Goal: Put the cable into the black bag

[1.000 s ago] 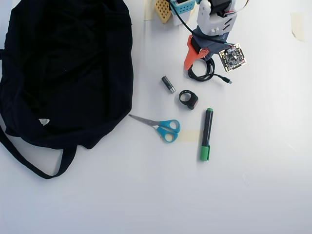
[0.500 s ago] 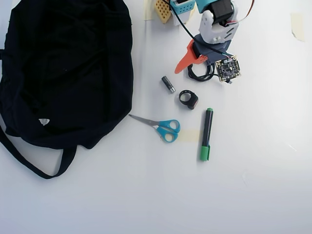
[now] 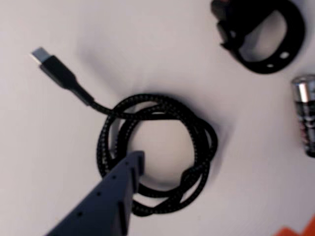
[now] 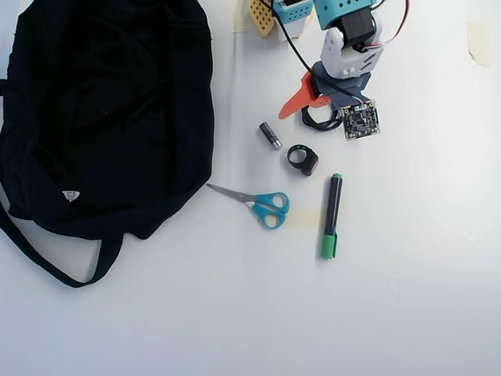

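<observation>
- Claw (image 3: 206, 201) hangs spread wide over the cable, dark finger (image 3: 106, 201) tip inside the coil, orange one at five o'clock in the wrist view
- black bag (image 4: 102, 110) fills nine o'clock of the desk (image 4: 407, 298), well apart
- cable (image 3: 157, 152) lies coiled, plug towards ten o'clock
- Best to lower straight and pinch the coil's strands, not the tail

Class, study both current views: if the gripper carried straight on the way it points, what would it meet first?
Probably the cable: the gripper points down over its coil, with the table underneath. Depth is uncertain.
</observation>
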`<control>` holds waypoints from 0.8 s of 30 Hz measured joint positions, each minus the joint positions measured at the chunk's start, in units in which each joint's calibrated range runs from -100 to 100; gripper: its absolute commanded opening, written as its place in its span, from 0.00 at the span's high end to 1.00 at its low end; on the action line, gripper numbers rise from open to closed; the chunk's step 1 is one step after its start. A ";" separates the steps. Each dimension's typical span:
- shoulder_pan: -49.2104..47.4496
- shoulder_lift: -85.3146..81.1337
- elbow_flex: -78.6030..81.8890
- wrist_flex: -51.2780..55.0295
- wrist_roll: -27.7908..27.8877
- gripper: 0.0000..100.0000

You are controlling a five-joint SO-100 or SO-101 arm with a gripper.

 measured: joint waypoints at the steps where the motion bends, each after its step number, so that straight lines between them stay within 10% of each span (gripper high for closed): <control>1: 0.07 0.17 0.00 -0.34 0.00 0.56; 24: -0.37 2.08 2.28 -6.53 -1.51 0.55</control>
